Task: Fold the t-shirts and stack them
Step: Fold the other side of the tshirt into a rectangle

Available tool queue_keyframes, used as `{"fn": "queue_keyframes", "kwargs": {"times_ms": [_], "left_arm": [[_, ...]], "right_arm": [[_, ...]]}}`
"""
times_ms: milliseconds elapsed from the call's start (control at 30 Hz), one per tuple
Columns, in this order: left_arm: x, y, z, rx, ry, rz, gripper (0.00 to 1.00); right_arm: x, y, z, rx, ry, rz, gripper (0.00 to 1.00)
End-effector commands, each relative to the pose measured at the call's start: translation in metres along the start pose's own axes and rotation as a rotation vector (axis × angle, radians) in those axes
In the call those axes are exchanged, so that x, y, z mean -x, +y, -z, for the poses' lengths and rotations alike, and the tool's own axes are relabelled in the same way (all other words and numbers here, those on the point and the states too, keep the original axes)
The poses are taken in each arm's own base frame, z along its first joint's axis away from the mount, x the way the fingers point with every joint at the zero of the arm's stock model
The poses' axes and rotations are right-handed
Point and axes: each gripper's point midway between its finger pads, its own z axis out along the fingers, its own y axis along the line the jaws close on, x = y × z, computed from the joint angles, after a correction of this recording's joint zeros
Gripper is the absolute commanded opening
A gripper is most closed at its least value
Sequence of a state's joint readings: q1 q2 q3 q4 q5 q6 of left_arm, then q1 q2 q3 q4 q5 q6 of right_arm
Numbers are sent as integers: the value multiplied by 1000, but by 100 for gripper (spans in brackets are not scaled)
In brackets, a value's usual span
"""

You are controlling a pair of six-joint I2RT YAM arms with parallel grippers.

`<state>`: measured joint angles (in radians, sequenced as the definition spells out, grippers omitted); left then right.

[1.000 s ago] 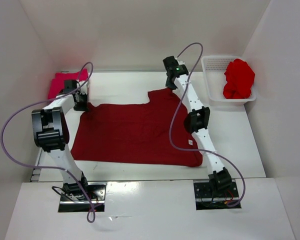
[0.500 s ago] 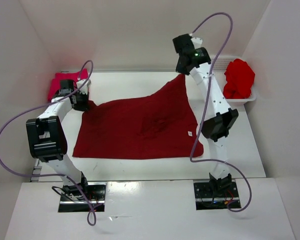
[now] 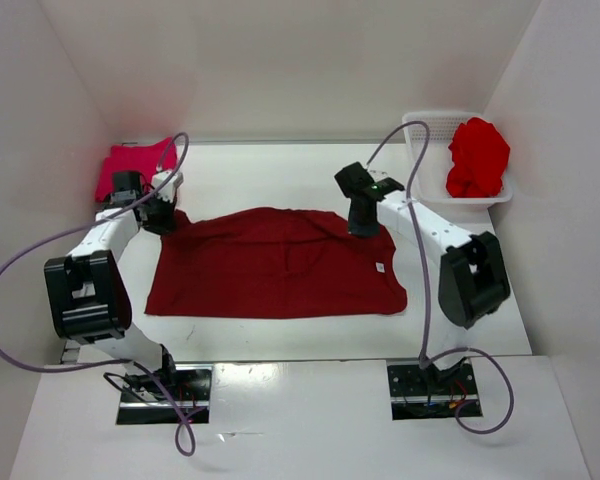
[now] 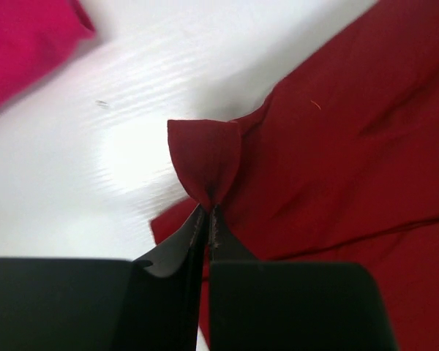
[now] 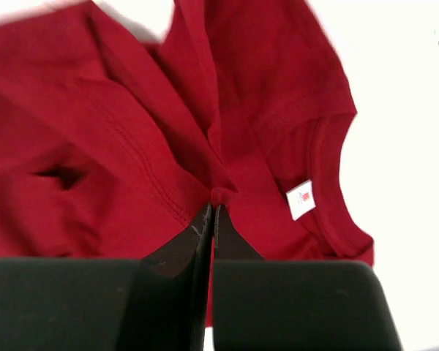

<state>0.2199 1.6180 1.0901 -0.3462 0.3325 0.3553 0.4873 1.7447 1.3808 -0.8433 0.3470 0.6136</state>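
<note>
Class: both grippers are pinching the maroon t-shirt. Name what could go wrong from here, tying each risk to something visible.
1. The left gripper pinches only a small tip of the maroon t-shirt; a pull may slip it free.
2. Around the right gripper the cloth is bunched in ridges near the white tag, so the fold may land creased.
3. The pink t-shirt lies close to the left gripper; dragging could disturb it.

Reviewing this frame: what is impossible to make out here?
- Tag print on the maroon t-shirt: too small, blurred, right wrist view.
- Pink t-shirt: partly behind left arm, top view; cut by edge, left wrist view.
- Red t-shirt: bunched in the basket, lower part hidden, top view.
</note>
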Motion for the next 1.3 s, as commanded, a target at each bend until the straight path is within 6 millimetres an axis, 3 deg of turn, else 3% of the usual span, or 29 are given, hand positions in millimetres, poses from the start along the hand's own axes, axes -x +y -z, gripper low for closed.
{"fn": "queue_keyframes", "kwargs": {"times_ms": [0,67,300,433,600,667,867,933,1033,1100,1133,1267], "left_arm": [[30,8,28,30,-121,-96,5],[27,5,37,36,-128,-138,5],[-29,-9,41,50,-21,-179,5],[-25,-9,51,79,-51,-194,5],[-24,-10,59,82,-61,-189,6],[-29,-16,57,51,-54,-182,8],[-72,-46,49,-72,35,-206,16],[-81,-56,48,-115,63,-226,26],[-94,-67,52,-168,109,-259,35],[-98,-65,56,-167,143,-285,40],[-102,-64,58,-170,154,-285,42],[-86,-54,72,-169,113,-295,53]], "right_arm": [[33,3,22,107,-159,-132,0],[32,-14,27,99,-168,-168,0],[-11,-41,6,30,-101,-175,0],[-21,-53,2,48,-88,-218,0],[-15,-72,20,54,-124,-257,0],[-24,-77,20,40,-106,-237,0],[-35,-58,11,118,-23,-211,0],[-48,-59,-1,82,47,-182,0],[-56,-54,-2,68,97,-150,32],[-54,-54,2,64,102,-149,65],[-52,-54,4,70,94,-151,68],[-36,-50,24,133,21,-153,70]]}}
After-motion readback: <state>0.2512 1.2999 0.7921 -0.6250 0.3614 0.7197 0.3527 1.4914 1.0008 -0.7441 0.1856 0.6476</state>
